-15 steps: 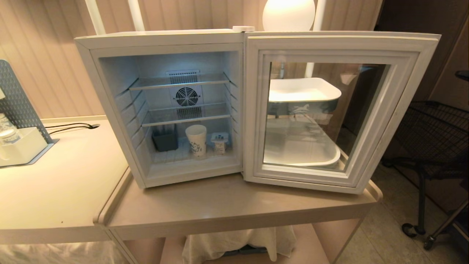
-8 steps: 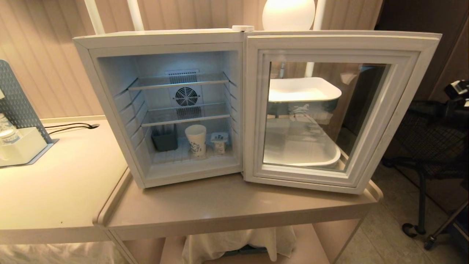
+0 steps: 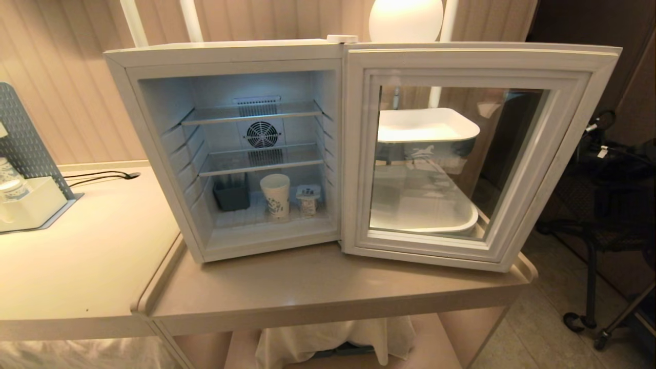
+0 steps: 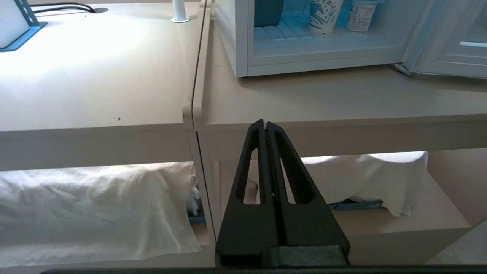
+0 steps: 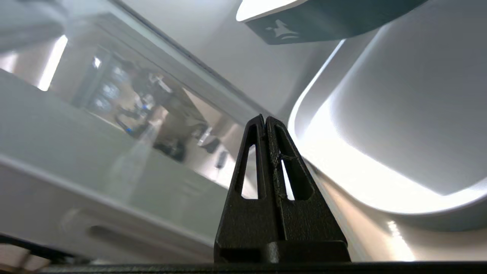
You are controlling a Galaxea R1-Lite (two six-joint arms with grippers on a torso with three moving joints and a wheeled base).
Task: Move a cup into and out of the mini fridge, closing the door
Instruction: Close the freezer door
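The mini fridge (image 3: 154, 128) stands open on the beige cart, its door (image 3: 476, 64) swung wide to the right. The cup (image 3: 275, 196), white with a blue print, sits upright on the fridge floor; the left wrist view catches its lower part (image 4: 323, 15). My right arm (image 3: 615, 159) shows as a dark shape beyond the door's outer edge. In the right wrist view my right gripper (image 5: 264, 118) is shut on nothing, close to the door's glass (image 5: 133, 114) from the outer side. My left gripper (image 4: 265, 123) is shut and parked below the cart's front edge.
Beside the cup stand a dark grey box (image 3: 231, 195) and a small pot (image 3: 308, 199). A white tray (image 3: 425, 125) shows through the door's glass. A black wire-basket trolley stands on the right. A desk (image 3: 77, 266) adjoins the cart's left side.
My right arm has come into view at the right edge and moved in towards the back of the open door. The cup, fridge and left gripper have not moved.
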